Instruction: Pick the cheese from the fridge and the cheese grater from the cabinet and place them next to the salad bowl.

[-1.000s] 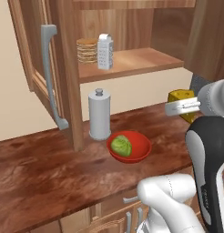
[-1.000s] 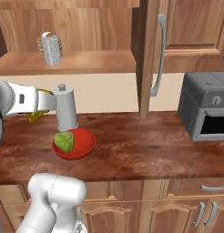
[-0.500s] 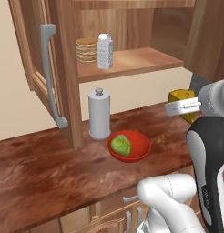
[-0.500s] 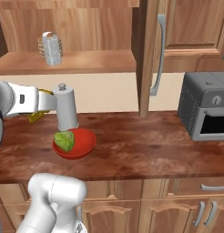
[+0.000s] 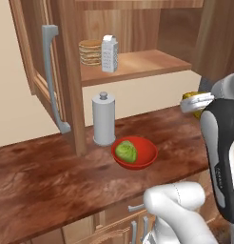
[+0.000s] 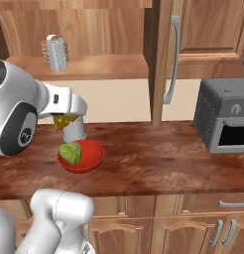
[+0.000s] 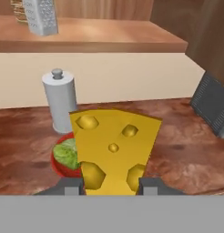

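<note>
The cheese [image 7: 114, 144], a yellow-orange wedge with holes, sits between my gripper's [image 7: 111, 186] fingers, which are shut on it. In the left base view the gripper [image 5: 197, 103] [image 6: 65, 119] holds the cheese [image 5: 191, 96] [image 6: 63, 122] above the counter, to the right of the red salad bowl [image 5: 146, 153] [image 6: 92, 155] [image 7: 58, 167] with its green lettuce head [image 5: 126, 150] [image 6: 69, 153]. The white-grey cheese grater [image 5: 109, 53] [image 6: 56, 52] [image 7: 41, 17] stands on the shelf [image 5: 142, 64] of the open brown cabinet.
A tall grey cylinder with a knob [image 5: 104, 120] [image 7: 62, 101] stands just behind the bowl. A stack of tan discs [image 5: 91, 52] sits beside the grater. The cabinet door with its grey bar handle [image 5: 52, 78] hangs open at left. A grey oven [image 6: 225, 121] stands at the counter's right.
My gripper has carried the cheese a little closer to the bowl and the grey cylinder. Bowl, grater and cabinet have not moved.
</note>
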